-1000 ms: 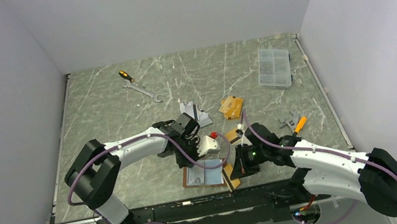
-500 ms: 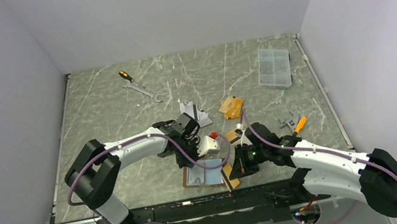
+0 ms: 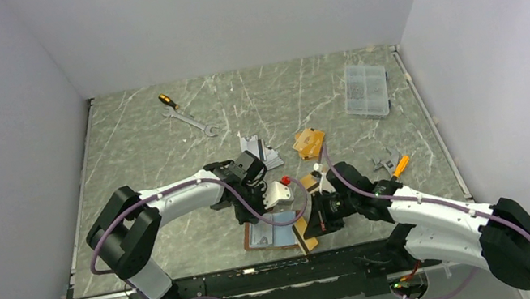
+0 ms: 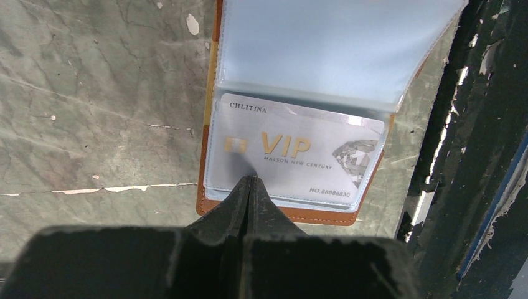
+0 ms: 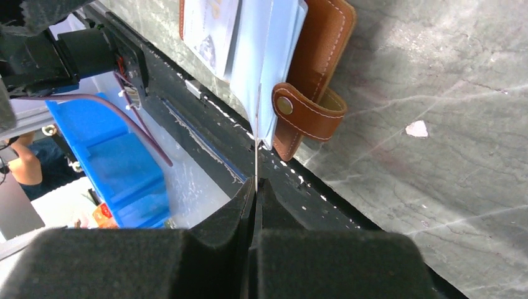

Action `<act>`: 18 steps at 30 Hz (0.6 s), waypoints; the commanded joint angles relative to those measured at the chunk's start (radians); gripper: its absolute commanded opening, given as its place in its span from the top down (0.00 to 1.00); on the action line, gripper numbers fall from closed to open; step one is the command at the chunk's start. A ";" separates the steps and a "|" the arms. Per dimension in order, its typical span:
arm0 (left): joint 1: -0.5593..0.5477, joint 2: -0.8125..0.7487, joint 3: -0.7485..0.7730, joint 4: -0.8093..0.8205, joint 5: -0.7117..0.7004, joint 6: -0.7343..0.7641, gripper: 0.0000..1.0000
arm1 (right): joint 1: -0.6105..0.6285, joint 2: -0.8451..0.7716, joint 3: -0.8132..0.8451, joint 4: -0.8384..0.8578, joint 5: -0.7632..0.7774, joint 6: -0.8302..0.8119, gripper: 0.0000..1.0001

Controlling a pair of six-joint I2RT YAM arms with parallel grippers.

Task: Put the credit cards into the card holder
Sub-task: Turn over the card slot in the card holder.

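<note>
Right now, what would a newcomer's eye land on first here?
The open card holder at the near edge of the table, with a silver VIP card in one pocket and the shut left gripper tipped onto it. Beside it, the right gripper pinches a gold card upright, edge-on. Farther back, loose gold cards lie mid-table.

I see card holder (image 4: 299,217): tan leather, matt, pale stitching | clear sleeve (image 4: 324,50), twelve o'clock: glossy soft plastic | silver card (image 4: 292,152): shiny plastic | table (image 4: 93,93), nine o'clock: marbled stone-look, scuffed | left gripper fingers (image 4: 230,208): matt black, pitted
</note>
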 commanded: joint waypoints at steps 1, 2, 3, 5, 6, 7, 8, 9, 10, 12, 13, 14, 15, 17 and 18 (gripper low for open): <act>-0.003 0.008 0.010 -0.005 -0.024 0.020 0.98 | 0.007 0.011 0.056 0.063 -0.034 -0.015 1.00; -0.001 0.005 0.010 -0.006 -0.024 0.020 0.98 | 0.006 0.015 0.060 0.070 -0.039 -0.017 1.00; 0.001 0.004 0.011 -0.008 -0.023 0.021 0.98 | 0.005 0.021 0.065 0.075 -0.040 -0.018 1.00; 0.009 0.002 0.015 -0.013 -0.014 0.020 0.99 | 0.007 0.036 0.072 0.089 -0.045 -0.020 1.00; 0.016 -0.001 0.016 -0.016 -0.007 0.019 0.99 | 0.005 0.046 0.077 0.095 -0.046 -0.022 1.00; 0.026 -0.003 0.018 -0.020 0.001 0.020 0.99 | 0.005 0.059 0.079 0.104 -0.046 -0.023 1.00; 0.035 -0.005 0.021 -0.024 0.008 0.020 0.99 | 0.005 0.074 0.083 0.112 -0.048 -0.025 1.00; 0.044 -0.009 0.025 -0.028 0.015 0.021 0.99 | 0.006 0.090 0.089 0.124 -0.051 -0.026 1.00; 0.053 -0.014 0.026 -0.031 0.021 0.023 0.99 | 0.006 0.105 0.095 0.133 -0.053 -0.029 1.00; 0.071 -0.026 0.030 -0.041 0.033 0.027 0.99 | 0.006 0.135 0.104 0.150 -0.055 -0.032 1.00; 0.080 -0.032 0.030 -0.046 0.039 0.030 0.99 | 0.006 0.150 0.111 0.158 -0.057 -0.034 1.00; 0.090 -0.040 0.030 -0.051 0.047 0.034 0.99 | 0.006 0.169 0.120 0.168 -0.060 -0.035 1.00; 0.099 -0.049 0.029 -0.054 0.052 0.038 0.99 | 0.006 0.185 0.129 0.178 -0.065 -0.037 1.00; 0.119 -0.069 0.026 -0.056 0.068 0.045 0.99 | 0.008 0.215 0.150 0.196 -0.076 -0.040 1.00; 0.129 -0.076 0.023 -0.057 0.069 0.049 0.99 | 0.006 0.227 0.157 0.203 -0.079 -0.040 1.00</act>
